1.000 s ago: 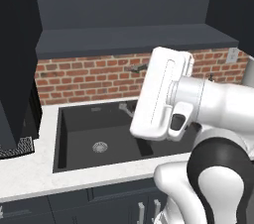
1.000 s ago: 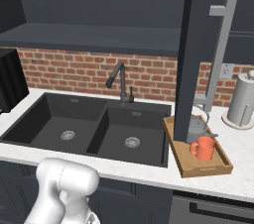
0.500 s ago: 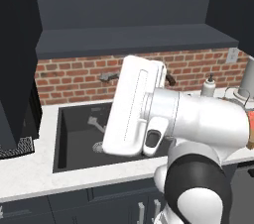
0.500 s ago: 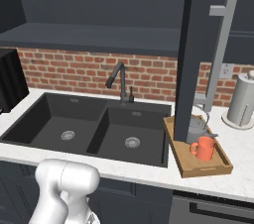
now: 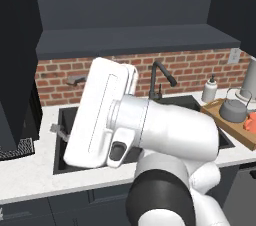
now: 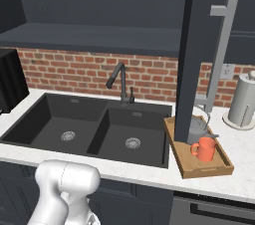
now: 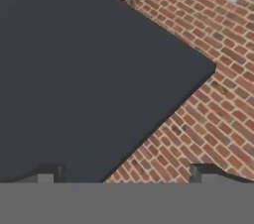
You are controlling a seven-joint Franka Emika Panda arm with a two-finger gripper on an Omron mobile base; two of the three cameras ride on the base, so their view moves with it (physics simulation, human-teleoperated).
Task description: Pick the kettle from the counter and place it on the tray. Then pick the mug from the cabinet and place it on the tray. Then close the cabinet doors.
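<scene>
While the kettle [image 6: 198, 128] sits at the back of the wooden tray [image 6: 185, 165] and the orange mug [image 6: 204, 149] stands just in front of it on the same tray, one tall cabinet door [image 6: 195, 55] hangs open right above them, its long silver bar handle [image 6: 220, 54] facing outward. From the left base view the kettle [image 5: 233, 110] shows its thin arched handle, with the tray [image 5: 216, 113] lying on the white counter [image 5: 35, 178] to the right of the black double sink [image 6: 89, 130]. A white soap bottle [image 5: 210, 89] stands just behind the tray's far end, and a black tap [image 6: 119, 80] rises behind the sink against the red brick wall [image 6: 79, 72]. A pale grey cylinder [image 6: 243, 101] stands on the counter to the right of the tray.

Seen in the hand view, the gripper [image 7: 128, 174] has its two dark fingertips [image 7: 204, 171] spread wide apart with nothing between them, pointed at a dark flat panel [image 7: 84, 64] and the brick beside it.
</scene>
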